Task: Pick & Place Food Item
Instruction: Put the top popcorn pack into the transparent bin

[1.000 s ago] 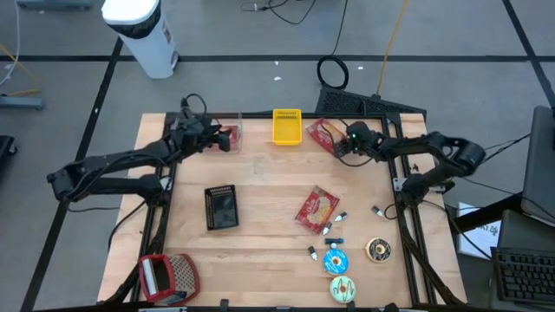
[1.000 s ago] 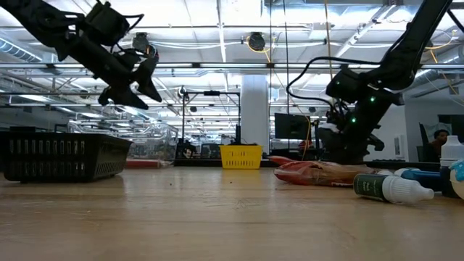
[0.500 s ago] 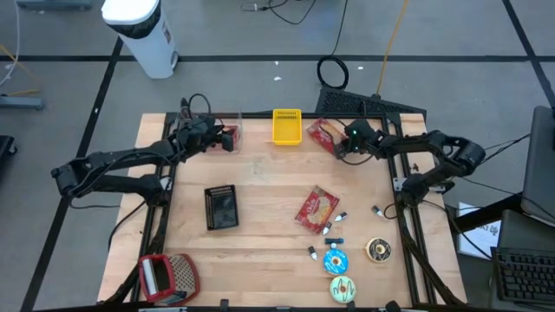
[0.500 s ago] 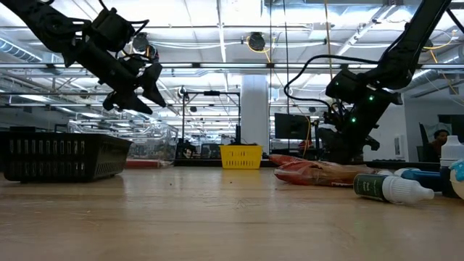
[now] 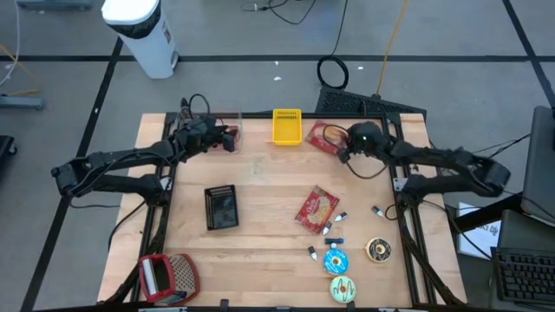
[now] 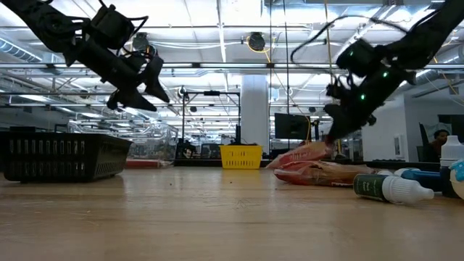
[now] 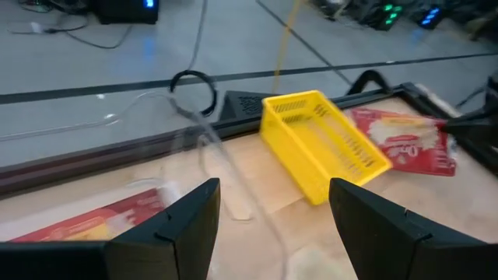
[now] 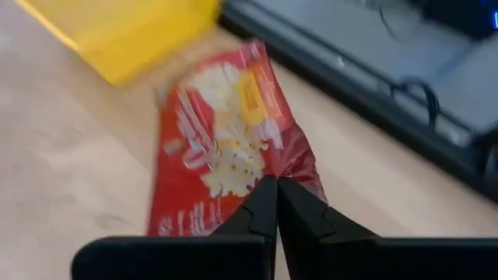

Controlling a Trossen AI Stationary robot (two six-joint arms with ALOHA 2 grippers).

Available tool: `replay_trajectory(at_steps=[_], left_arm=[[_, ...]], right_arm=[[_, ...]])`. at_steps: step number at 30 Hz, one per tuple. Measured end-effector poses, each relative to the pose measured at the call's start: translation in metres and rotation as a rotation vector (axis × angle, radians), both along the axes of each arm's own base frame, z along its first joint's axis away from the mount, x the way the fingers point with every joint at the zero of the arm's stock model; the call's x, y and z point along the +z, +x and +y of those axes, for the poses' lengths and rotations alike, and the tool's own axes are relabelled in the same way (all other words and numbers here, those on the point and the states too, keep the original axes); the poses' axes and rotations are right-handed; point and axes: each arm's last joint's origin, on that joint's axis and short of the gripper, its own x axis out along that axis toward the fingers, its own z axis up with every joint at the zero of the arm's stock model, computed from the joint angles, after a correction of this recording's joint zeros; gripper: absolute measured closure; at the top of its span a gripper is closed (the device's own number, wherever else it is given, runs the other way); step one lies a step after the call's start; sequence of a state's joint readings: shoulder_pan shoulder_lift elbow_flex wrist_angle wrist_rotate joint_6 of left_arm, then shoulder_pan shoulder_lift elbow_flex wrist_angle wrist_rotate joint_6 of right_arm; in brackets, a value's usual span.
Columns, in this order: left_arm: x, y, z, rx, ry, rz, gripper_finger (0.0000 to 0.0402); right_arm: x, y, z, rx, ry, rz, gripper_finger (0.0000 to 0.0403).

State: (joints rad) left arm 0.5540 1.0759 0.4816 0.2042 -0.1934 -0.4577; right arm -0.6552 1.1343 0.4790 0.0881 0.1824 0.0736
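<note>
On the wooden surface [image 5: 260,208], far edge, the right gripper [image 8: 275,204] has its jaws clenched on the red snack bag's [image 5: 323,136] corner, beside the yellow basket [image 5: 287,126]. Grasp made; lifting is under way and placing remains. The left gripper [image 5: 227,139] hovers, jaws released

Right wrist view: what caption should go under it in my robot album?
Right gripper pinches the edge of a red snack bag beside the yellow basket.
</note>
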Motion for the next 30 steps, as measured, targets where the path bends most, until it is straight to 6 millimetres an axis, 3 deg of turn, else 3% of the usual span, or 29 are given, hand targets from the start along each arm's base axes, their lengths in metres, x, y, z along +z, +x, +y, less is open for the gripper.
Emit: replay_trajectory(at_steps=[14,22,30], left_arm=[[0.014,0.013,-0.012,-0.168,0.018,-0.172,0.0158],[0.013,0.021,-0.023,-0.241,-0.158,-0.296,0.0158],[0.008,0.053,-0.039,-0.405,-0.213,-0.460,0.0158]], right_arm=[[0.046,-0.015,0.048,0.217,-0.309,-0.279,0.0403],[0.058,-0.016,0.064,0.297,-0.393,-0.415,0.0403],[0.068,-0.011,0.076,0.372,-0.434,-0.513,0.0403]])
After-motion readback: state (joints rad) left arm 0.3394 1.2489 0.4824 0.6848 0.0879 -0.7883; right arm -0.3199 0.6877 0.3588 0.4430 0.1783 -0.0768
